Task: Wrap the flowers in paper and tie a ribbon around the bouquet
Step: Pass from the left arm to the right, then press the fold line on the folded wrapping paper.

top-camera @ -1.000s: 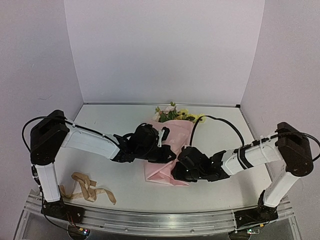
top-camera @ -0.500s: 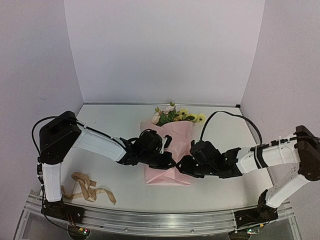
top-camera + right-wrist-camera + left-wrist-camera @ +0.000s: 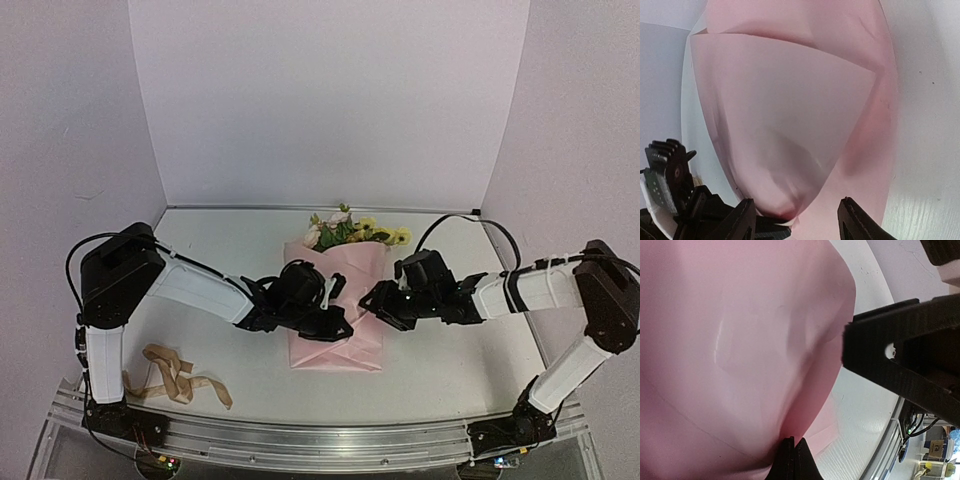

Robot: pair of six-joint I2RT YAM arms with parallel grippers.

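Note:
The pink paper lies folded over the flowers, whose yellow and pinkish blooms stick out at its far end, making a bouquet. My left gripper is shut on a folded flap of the paper near its lower middle; creases run into the closed tips. My right gripper stands open at the paper's right edge, with its fingers spread either side of the flap and holding nothing. The tan ribbon lies loosely curled at the front left, apart from both grippers.
The white table is closed in by lilac walls on three sides. A metal rail runs along the near edge between the arm bases. The right arm's black cable arches above the table to the right of the bouquet.
My right gripper has opened, let go of the paper's lower right part and moved back and up along its right edge. The left gripper shifted slightly right and stays shut.

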